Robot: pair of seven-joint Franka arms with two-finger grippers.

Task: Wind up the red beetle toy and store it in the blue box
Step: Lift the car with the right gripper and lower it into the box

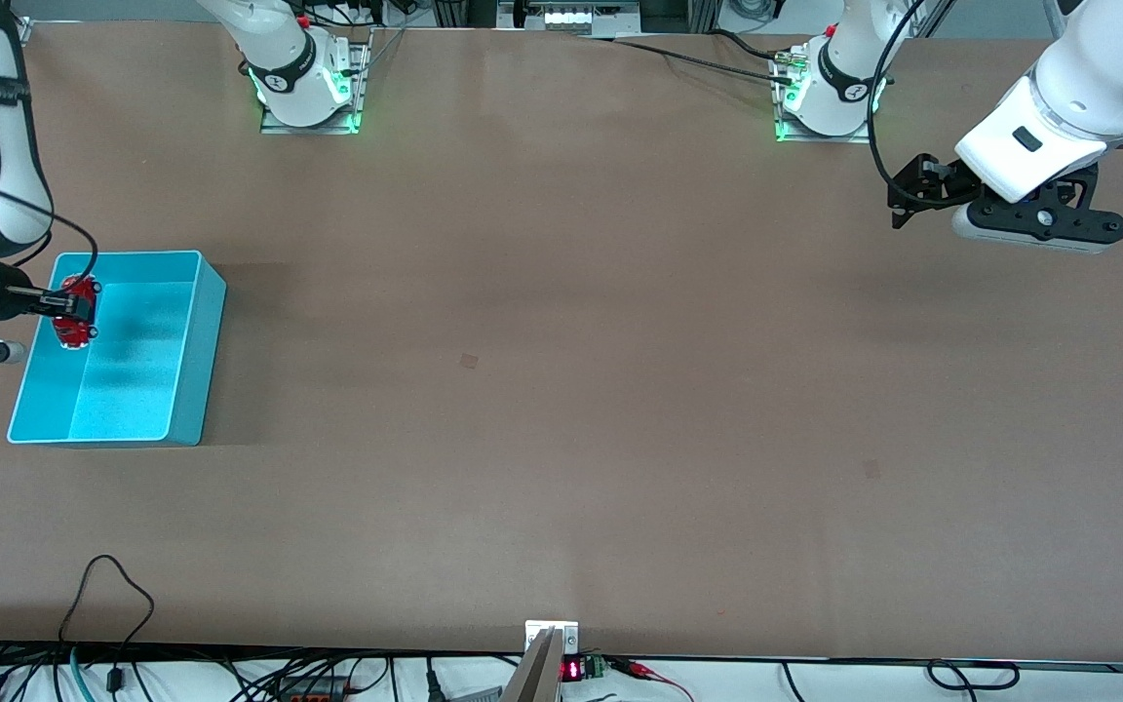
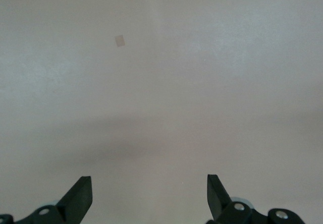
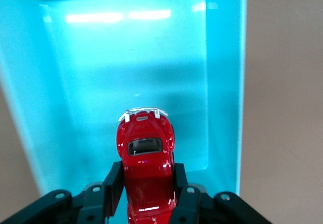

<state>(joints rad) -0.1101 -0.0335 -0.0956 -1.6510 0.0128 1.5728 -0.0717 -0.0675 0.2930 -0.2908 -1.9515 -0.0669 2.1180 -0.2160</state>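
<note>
Right gripper [image 3: 146, 191] clamps the tiny glossy red beetle toy [image 3: 145, 148] over the cyan plastic blue box [image 1: 186, 390], nose at 12 o'clock. Risk: a wound toy bouncing or rolling at release. Left gripper [image 2: 149, 196] waits wide open, empty, above bare table.

A wide brown table [image 1: 561, 390] fills the room, black cables [image 1: 113, 624] trailing along its near edge.

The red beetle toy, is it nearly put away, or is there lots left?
Nearly. The right end effector is shut on the red beetle toy, holding it over the blue box. Left: release it inside. Winding can't be judged. The left end effector waits, open, over bare table.
</note>
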